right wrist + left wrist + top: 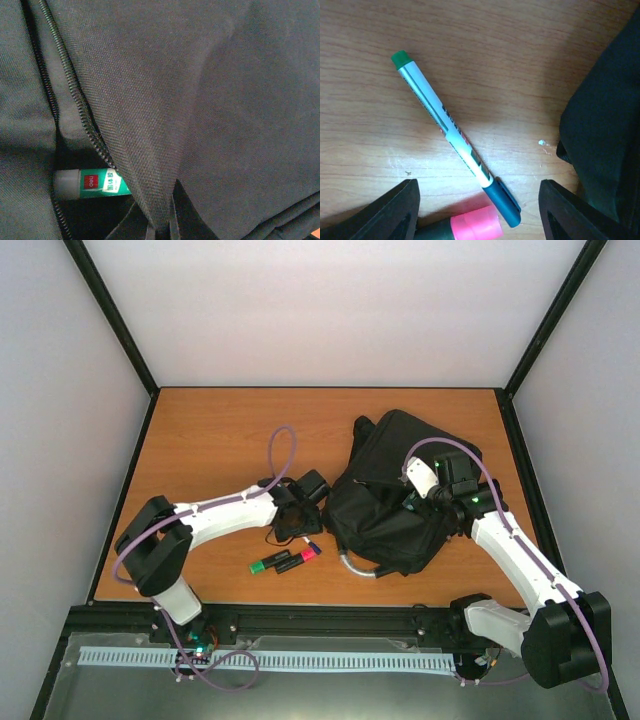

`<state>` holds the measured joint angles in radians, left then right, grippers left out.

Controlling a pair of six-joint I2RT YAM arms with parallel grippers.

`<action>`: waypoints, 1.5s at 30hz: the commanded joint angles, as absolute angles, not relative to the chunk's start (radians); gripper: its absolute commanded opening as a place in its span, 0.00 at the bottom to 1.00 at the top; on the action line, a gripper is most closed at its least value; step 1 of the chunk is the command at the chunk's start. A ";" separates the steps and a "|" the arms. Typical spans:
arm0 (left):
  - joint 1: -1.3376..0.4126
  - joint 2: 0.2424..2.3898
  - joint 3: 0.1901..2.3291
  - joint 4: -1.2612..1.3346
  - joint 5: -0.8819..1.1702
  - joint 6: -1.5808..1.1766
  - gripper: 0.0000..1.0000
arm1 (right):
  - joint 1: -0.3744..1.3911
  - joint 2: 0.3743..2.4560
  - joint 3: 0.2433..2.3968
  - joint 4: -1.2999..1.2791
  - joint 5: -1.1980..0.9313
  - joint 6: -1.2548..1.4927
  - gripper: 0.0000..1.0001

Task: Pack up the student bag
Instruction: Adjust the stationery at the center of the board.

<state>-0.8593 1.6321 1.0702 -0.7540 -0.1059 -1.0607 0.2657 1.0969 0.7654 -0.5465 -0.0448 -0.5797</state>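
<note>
Your right gripper is clamped on the large black fabric backpack's flap. Your left gripper gapes, empty, over the green-capped white marker.

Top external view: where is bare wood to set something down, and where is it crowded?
Free: the table's far-left wood, bordered by left wall, back wall and student bag; also a thin strip behind the bag. Crowded: near centre, where the left gripper hovers over the green pen and pink highlighter beside the bag.
</note>
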 commanded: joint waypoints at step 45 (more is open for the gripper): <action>-0.694 1.941 1.304 -0.877 0.015 -0.979 0.24 | 0.271 1.092 0.773 -0.535 -0.100 -0.590 0.03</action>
<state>-0.7361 1.8858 1.2270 -0.8272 0.0372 -1.1038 0.2657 1.1007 0.7654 -0.5499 -0.0460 -0.5831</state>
